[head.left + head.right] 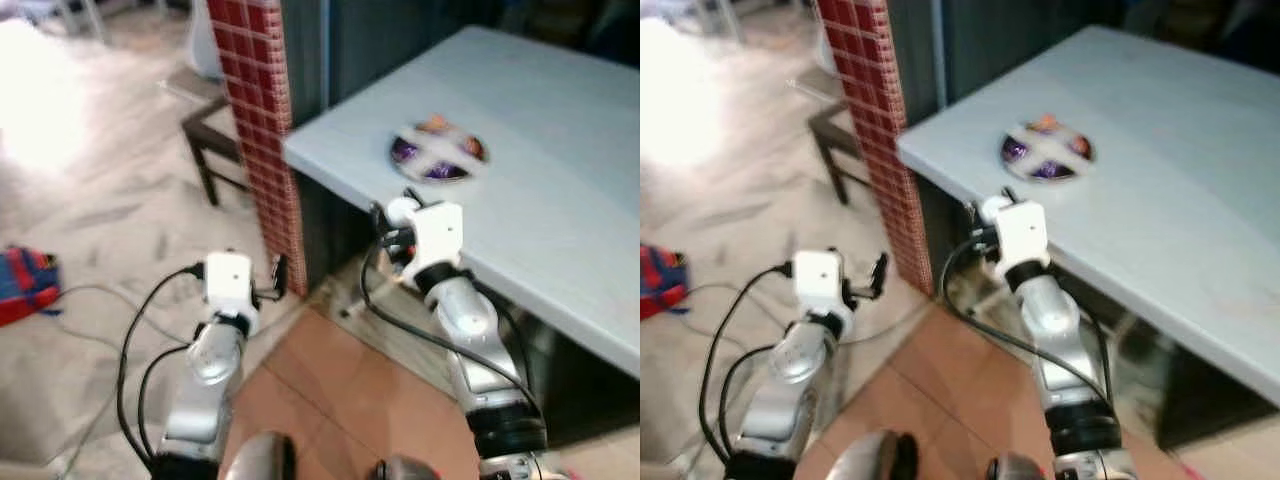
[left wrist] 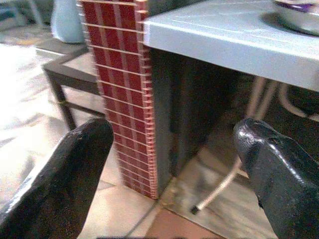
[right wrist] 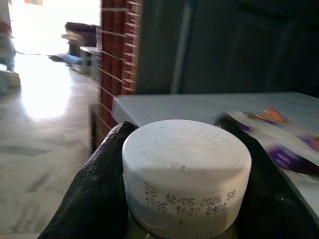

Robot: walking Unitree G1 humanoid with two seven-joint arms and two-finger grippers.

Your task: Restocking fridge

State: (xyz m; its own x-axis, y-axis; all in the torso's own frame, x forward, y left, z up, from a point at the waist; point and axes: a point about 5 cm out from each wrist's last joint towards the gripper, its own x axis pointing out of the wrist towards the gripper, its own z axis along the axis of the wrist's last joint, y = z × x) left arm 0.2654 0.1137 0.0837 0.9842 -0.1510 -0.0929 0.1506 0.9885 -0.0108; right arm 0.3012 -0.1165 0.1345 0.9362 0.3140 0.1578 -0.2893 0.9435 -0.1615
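Near the front edge of the pale blue table (image 1: 560, 200), the right gripper (image 3: 185, 164) is raised, its two black fingers (image 3: 94, 189) pressed against either side of a white screw cap (image 3: 185, 172) with a printed date code on its rim; what lies below the cap is hidden. Farther back on the tabletop sits a round dish (image 1: 438, 152) with purple and orange contents, blurred. Lower and to the left, the left gripper (image 2: 174, 164) hangs over the floor with its fingers spread wide and nothing between them, facing a red tiled pillar (image 1: 262, 120) at the table's left corner. A dark stool (image 1: 208, 135) stands beyond the pillar, and a red and blue bag (image 1: 25, 283) lies on the floor at far left.
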